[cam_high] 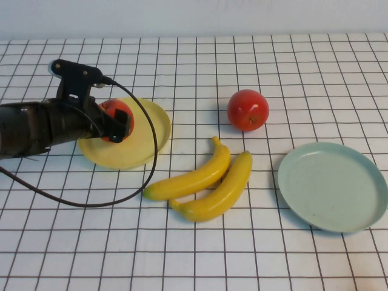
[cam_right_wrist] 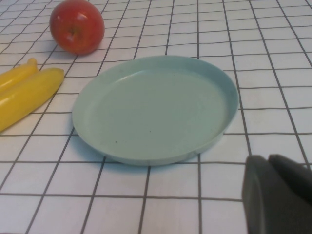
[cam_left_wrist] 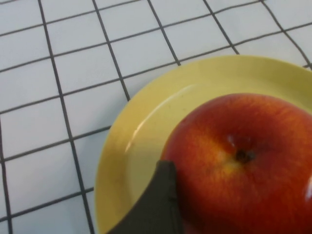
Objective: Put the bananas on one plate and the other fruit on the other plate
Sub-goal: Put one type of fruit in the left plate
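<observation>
My left gripper (cam_high: 116, 123) is open at a red apple (cam_high: 114, 115) on the pale yellow plate (cam_high: 148, 130) at the left. In the left wrist view the apple (cam_left_wrist: 243, 161) fills the lower right of the frame, on the yellow plate (cam_left_wrist: 146, 126), with one dark finger (cam_left_wrist: 158, 202) against its side. A second red apple (cam_high: 248, 110) sits on the table at the centre. Two yellow bananas (cam_high: 191, 179) (cam_high: 221, 189) lie side by side in front of it. The mint-green plate (cam_high: 332, 186) is empty at the right. My right gripper (cam_right_wrist: 269, 165) is shut and empty, close to the mint plate (cam_right_wrist: 156, 107); it is out of the high view.
A white tabletop with a black grid. The left arm's black cable (cam_high: 91, 203) loops over the table in front of the yellow plate. The right wrist view also shows the second apple (cam_right_wrist: 77, 27) and the banana ends (cam_right_wrist: 24, 92) beyond the mint plate.
</observation>
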